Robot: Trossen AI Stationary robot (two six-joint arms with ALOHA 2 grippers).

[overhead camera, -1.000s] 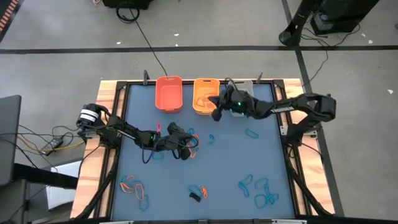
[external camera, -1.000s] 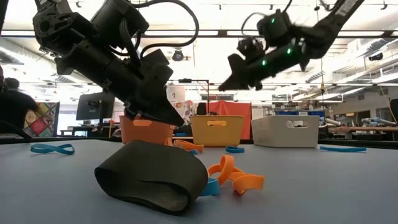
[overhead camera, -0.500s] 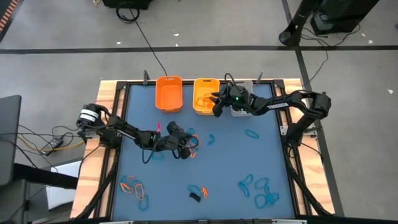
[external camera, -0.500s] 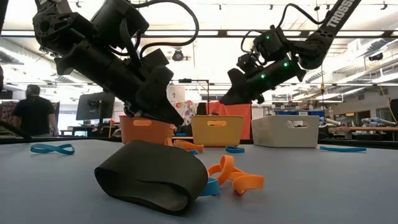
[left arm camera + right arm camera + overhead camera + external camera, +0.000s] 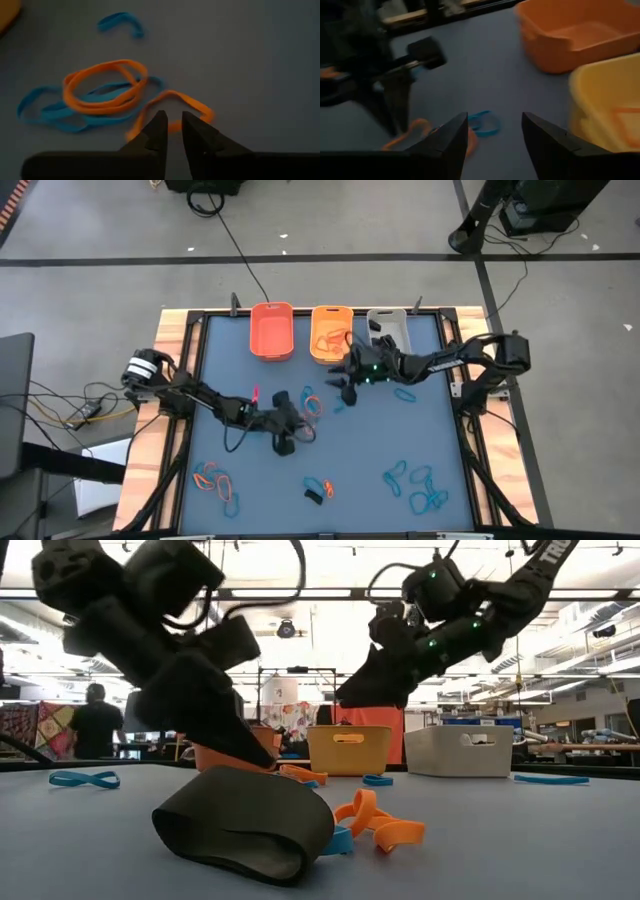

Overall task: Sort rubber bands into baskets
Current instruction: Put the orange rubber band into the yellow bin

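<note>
Rubber bands (image 5: 415, 485) lay scattered over our blue table (image 5: 370, 445): a teal cluster near the front right corner, an orange and teal group (image 5: 216, 480) at the front left, and a black one (image 5: 313, 497) with an orange one near the front middle. Our three baskets stood in a row at the far edge: orange basket (image 5: 271, 331), yellow-orange basket (image 5: 329, 332) with orange bands inside, and grey-white basket (image 5: 388, 326). Our left hand (image 5: 171, 131) hung low over the table's middle, its fingers a narrow slit apart, tips just at an orange band (image 5: 172, 107) beside a tangle of orange and teal loops (image 5: 87, 97). Our right hand (image 5: 495, 132) hovered just in front of the yellow-orange basket, fingers spread wide and holding nothing, above a teal band (image 5: 484, 123).
</note>
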